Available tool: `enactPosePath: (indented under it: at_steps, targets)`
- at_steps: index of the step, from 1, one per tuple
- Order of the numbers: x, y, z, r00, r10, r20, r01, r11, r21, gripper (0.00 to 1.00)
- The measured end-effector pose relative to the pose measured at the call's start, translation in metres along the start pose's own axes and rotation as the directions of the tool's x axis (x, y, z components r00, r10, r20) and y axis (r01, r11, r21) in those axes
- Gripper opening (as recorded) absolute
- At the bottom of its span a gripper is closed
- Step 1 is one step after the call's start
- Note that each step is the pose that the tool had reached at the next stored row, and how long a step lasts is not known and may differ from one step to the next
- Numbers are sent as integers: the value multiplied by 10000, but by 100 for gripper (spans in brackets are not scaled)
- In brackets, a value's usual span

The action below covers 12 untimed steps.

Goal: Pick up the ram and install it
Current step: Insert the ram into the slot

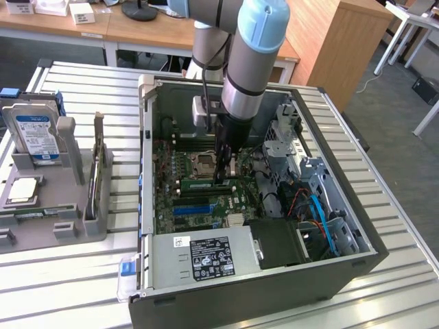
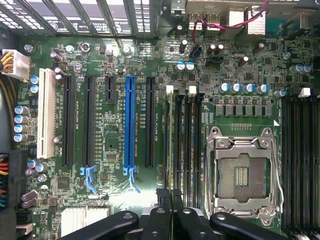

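Open computer case (image 1: 147, 137) lying on its side on a slatted table (image 1: 75, 281), seen with the motherboard (image 1: 168, 199) facing up; all positions are given from the processor socket (image 1: 204, 163). The arm (image 1: 243, 62) enters from above the far wall of the case. Its grey and pale-blue final link slopes steeply down and ends in a wrist that points almost straight down at the board, just to the exterior view's right of the socket. A boxed power supply (image 1: 206, 253) with a black label fills the case wall on the camera side of the socket. The ram (image 1: 202, 184) stands on edge in a slot just beside the socket, on the side toward the power supply, parallel to the blue slot (image 1: 192, 209) lying further that way. The gripper (image 1: 223, 177) meets the end of the ram at the exterior view's right, its fingers clenched on that end. In the wrist view the gripper (image 2: 173, 216) sits over one end of the memory slots (image 2: 182, 140), between the socket (image 2: 242, 172) and the blue slot (image 2: 130, 125).
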State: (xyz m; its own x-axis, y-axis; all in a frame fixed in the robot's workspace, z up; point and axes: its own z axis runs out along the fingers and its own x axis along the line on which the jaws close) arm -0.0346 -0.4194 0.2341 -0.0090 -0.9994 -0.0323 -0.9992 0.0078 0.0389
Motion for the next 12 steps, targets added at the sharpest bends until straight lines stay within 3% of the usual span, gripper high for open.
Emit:
enactPosePath:
  at_steps: [12]
  targets:
    - [1, 0, 10, 10000, 3, -2, -3, 10000, 0, 12]
